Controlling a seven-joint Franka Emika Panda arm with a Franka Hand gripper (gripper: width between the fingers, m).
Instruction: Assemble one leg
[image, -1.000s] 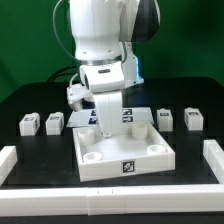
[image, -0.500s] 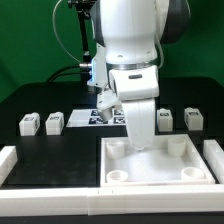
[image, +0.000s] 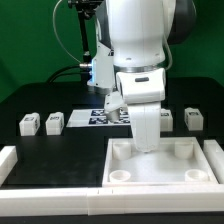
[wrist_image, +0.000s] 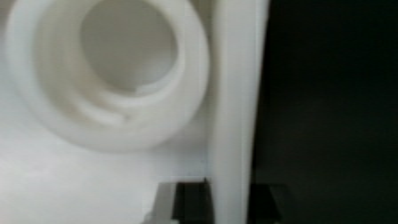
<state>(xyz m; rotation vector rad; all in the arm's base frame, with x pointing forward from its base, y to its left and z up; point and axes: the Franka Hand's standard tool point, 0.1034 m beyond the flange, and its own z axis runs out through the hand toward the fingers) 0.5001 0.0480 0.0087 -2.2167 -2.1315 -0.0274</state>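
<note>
None of the four legs was in hand. They lay in a row toward the far edge of the surface (image: 60, 150): the outer left leg (image: 28, 123) and the inner left leg (image: 54, 122) on the exterior view's left, the inner right leg (image: 166, 118), half hidden behind the arm, and the outer right leg (image: 192, 118) on that view's right. Each was lying on its side, apart from its neighbours and free to pick. The marker board (image: 98, 117) lay between the two pairs.

Nearer the front sat the square tray-like top (image: 160, 184). It was against the front of the white border rail (image: 50, 186), still a little short of the rail's side on the exterior view's right, probably so the rail would brace it while a leg went in.

The claw (image: 147, 146) reached down onto the top's far wall. In the wrist view the claw (wrist_image: 222, 205) had its fingers tight on either side of that wall (wrist_image: 235, 100), so it looked clamped on the top rather than spread. A round corner socket (wrist_image: 107, 90) lay just beside the grip. That socket looked empty. Judging by this, the top was being seated and fetching a leg was yet to come.
</note>
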